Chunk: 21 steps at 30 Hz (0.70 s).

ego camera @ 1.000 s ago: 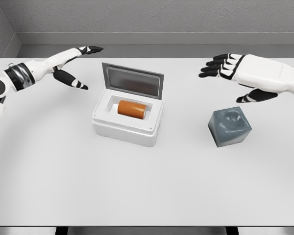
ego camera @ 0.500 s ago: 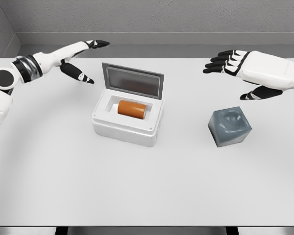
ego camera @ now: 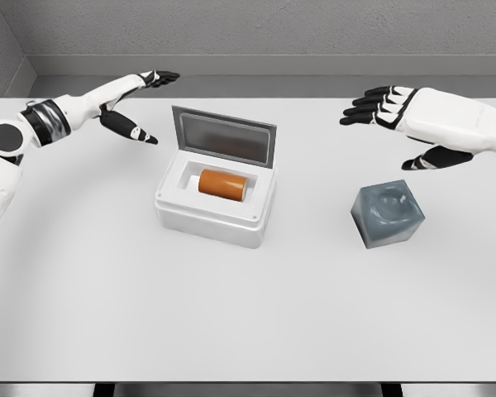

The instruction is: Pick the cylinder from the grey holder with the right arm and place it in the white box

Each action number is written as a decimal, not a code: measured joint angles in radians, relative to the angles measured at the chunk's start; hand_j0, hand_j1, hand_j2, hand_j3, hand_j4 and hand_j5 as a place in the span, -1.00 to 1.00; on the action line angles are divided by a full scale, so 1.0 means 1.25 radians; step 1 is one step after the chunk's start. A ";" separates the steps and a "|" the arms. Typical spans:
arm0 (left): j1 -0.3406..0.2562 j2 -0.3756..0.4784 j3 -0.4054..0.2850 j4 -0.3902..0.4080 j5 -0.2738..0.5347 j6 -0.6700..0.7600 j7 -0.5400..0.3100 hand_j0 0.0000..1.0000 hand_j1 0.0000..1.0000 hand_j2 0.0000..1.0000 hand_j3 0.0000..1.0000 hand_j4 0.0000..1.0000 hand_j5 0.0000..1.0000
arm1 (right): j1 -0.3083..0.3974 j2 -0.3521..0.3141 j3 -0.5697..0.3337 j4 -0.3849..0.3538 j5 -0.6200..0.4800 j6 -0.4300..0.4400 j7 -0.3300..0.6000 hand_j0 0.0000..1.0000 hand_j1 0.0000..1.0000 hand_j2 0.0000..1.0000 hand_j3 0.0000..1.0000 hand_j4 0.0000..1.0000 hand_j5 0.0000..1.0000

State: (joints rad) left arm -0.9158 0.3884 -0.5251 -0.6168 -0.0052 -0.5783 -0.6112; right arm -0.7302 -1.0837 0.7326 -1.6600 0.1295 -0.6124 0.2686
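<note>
The table [ego camera: 231, 331] runs nearly the full width of the view, its front edge low in the picture and its far edge meeting a grey wall [ego camera: 256, 29]. The front half of it lies bare, a broad band open from the left edge to the right.

At the far left, the left robot hand [ego camera: 128, 103] hangs above the table's back left corner, fingers close together and nearly straight, thumb dropped below them, holding nothing and touching nothing. It sits close to the box, with free surface under it and toward the front.

Left of centre stands the white box [ego camera: 215, 211], its grey lid [ego camera: 225, 136] hinged up at the back and leaning slightly rearward. The orange cylinder [ego camera: 223, 184] lies on its side in the box's recess (no hand is touching it).

Between the box and the holder is an open strip of table.

The grey holder [ego camera: 387, 213] stands right of centre, a cube with a hollow in its top face.

Above and behind it, the right robot hand [ego camera: 413, 132] hovers, fingers extended and loosely fanned toward the left, thumb hanging below, gripping nothing and clear of the holder.
</note>
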 measured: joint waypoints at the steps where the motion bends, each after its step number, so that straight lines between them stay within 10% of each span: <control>1: 0.000 -0.002 -0.003 0.002 -0.001 0.002 0.000 1.00 1.00 1.00 1.00 1.00 1.00 | 0.001 0.001 0.000 0.001 0.000 0.000 0.000 1.00 1.00 1.00 1.00 1.00 1.00; 21: 0.006 -0.016 -0.040 0.026 -0.004 0.004 0.000 1.00 1.00 1.00 1.00 1.00 1.00 | 0.011 0.007 0.001 0.008 0.002 0.000 0.003 1.00 1.00 1.00 1.00 1.00 1.00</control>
State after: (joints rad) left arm -0.9081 0.3678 -0.5746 -0.5846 -0.0107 -0.5726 -0.6112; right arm -0.7164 -1.0744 0.7341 -1.6497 0.1324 -0.6124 0.2721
